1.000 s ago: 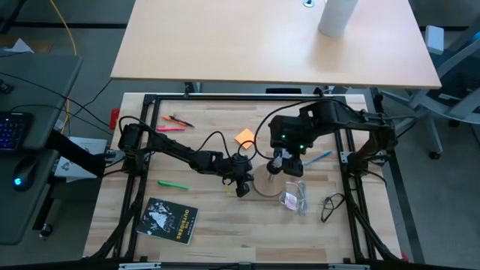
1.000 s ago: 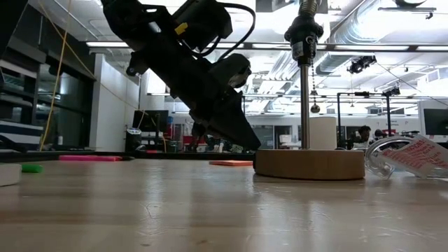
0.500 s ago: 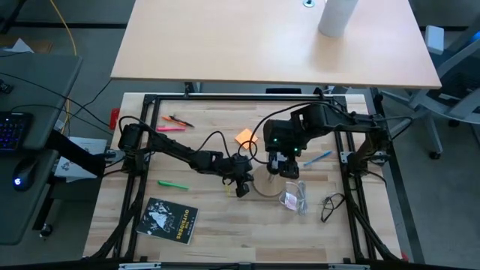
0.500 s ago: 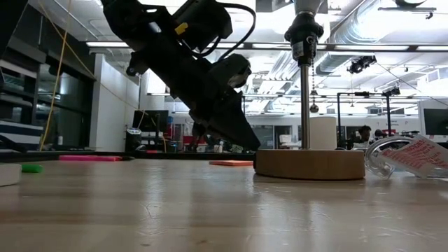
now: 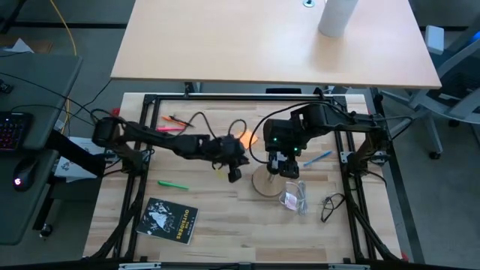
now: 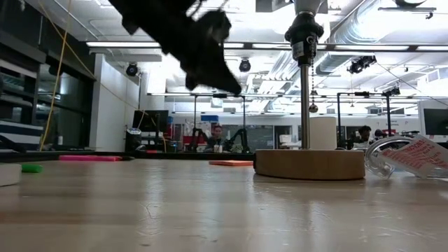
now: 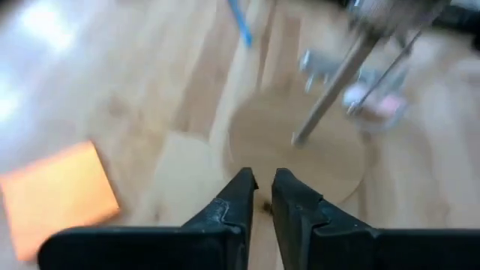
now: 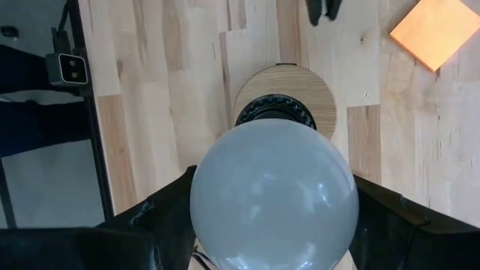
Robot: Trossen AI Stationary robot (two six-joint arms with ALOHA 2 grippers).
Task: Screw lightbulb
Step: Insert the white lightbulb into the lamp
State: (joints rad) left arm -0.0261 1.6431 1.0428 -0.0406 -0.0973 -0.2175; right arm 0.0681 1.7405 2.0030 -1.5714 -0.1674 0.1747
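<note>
A white frosted lightbulb (image 8: 274, 195) sits between the fingers of my right gripper (image 5: 283, 165). It is straight above the black socket (image 8: 276, 112) of a lamp stand. The socket (image 6: 305, 33) tops a thin metal rod (image 6: 305, 105) that rises from a tan round wooden disc (image 5: 262, 183). The bulb's threaded base is hidden under its globe. My left gripper (image 5: 234, 174) hangs in the air to the left of the disc. It holds nothing, and its fingertips (image 7: 262, 180) stand a narrow gap apart. My right gripper pinches the bulb's globe at its widest part (image 8: 202, 202) between its two fingers (image 8: 161, 221), one on each side. The fingers come from above, pointing steeply down. The bulb is upright, base down, over the socket. Whether the base touches the socket cannot be told.
An orange square note (image 5: 246, 137) lies just beyond the left gripper, and a see-through packet (image 5: 294, 196) lies right of the disc. A blue pen (image 5: 319, 157), a green marker (image 5: 172, 184), pink markers (image 5: 174, 124), a black booklet (image 5: 171, 220) and a dark cable (image 5: 330, 204) lie around.
My left gripper has risen from the table beside the disc's left rim. It has drawn back a little toward the table's left and far side, and now hangs well clear of the disc. The disc and the rod stay where they were, but the bulb has come down a little.
</note>
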